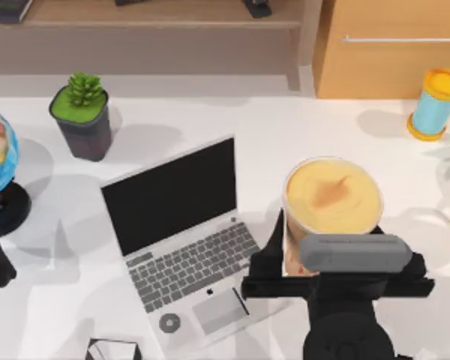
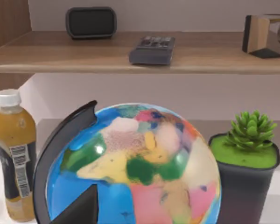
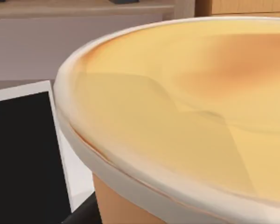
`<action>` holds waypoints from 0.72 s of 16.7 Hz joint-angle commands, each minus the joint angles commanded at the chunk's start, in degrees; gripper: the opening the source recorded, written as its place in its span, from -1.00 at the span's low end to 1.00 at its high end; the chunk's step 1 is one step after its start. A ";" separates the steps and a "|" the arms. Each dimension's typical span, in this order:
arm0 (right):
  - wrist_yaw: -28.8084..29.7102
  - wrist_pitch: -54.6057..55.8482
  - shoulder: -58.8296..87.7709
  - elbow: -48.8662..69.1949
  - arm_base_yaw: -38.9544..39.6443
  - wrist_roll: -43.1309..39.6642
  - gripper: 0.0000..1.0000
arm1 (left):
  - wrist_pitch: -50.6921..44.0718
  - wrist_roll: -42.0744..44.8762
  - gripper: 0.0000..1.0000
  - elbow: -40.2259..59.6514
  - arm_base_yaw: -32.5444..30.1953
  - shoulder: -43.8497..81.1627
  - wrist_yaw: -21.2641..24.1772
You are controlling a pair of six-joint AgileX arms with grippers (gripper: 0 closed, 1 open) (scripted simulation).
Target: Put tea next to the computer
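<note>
The right end effector [image 1: 331, 264] has its fingers closed on the tea [image 1: 333, 196], just right of the computer [image 1: 181, 241], so set the tea down slowly and keep it upright.

My white table [image 1: 285, 127] runs to a pale wall at its far edge. Above it hangs a wooden shelf [image 2: 130, 60] carrying a dark clock [image 2: 91, 22] and a grey remote [image 2: 152, 50]. At the far right stands a wooden cabinet [image 1: 390, 60] with a metal handle [image 1: 401, 39].
</note>
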 joint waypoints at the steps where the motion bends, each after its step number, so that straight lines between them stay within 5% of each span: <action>1: -0.02 0.78 0.34 0.11 0.16 -0.04 -1.00 | 0.00 0.00 1.00 0.00 0.00 0.00 0.00; 12: 0.42 8.76 7.12 -0.60 -0.18 -0.20 -1.00 | 0.00 0.00 1.00 0.00 0.00 0.00 0.00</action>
